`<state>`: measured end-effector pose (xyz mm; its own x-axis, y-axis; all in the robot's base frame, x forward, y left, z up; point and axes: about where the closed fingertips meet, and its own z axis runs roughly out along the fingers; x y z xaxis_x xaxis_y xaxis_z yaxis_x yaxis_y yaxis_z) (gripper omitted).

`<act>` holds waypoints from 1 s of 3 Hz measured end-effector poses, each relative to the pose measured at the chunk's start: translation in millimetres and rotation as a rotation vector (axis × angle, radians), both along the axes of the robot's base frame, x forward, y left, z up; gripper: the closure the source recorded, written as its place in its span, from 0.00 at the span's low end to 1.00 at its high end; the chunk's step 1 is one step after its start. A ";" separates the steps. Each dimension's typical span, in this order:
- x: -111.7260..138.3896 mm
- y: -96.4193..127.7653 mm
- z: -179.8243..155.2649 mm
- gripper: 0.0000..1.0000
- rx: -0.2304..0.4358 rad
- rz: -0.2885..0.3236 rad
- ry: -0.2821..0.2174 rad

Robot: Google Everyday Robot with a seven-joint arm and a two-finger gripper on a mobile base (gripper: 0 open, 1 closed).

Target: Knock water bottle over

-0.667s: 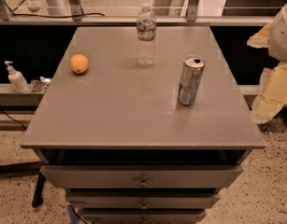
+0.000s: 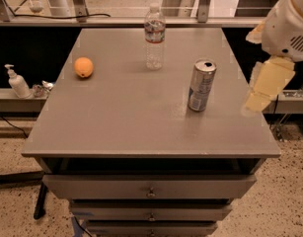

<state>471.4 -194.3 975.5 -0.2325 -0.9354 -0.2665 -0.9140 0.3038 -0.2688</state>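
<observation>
One upright water bottle (image 2: 154, 36) near opened can (image 2: 202, 85); hand (image 2: 260, 95) past table (image 2: 116, 127) edge

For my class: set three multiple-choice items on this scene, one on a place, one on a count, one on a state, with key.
1. Where is the gripper, relative to the table? A over its middle B off its right edge C under it
2. How many things stand on the table? A two B three C five
3. The water bottle is: A upright B lying down C lifted
Key: 1 B, it hangs right of the can; 2 B, orange, water bottle, can; 3 A, cap up.
</observation>
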 end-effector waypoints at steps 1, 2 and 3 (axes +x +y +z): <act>39.5 16.2 2.3 0.00 0.088 -0.044 -0.016; 79.7 44.0 7.5 0.00 0.218 -0.081 -0.033; 120.6 71.7 12.5 0.00 0.362 -0.112 -0.057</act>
<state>592.1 -122.6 988.0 -0.3030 -0.7484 -0.5900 -0.8566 0.4852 -0.1755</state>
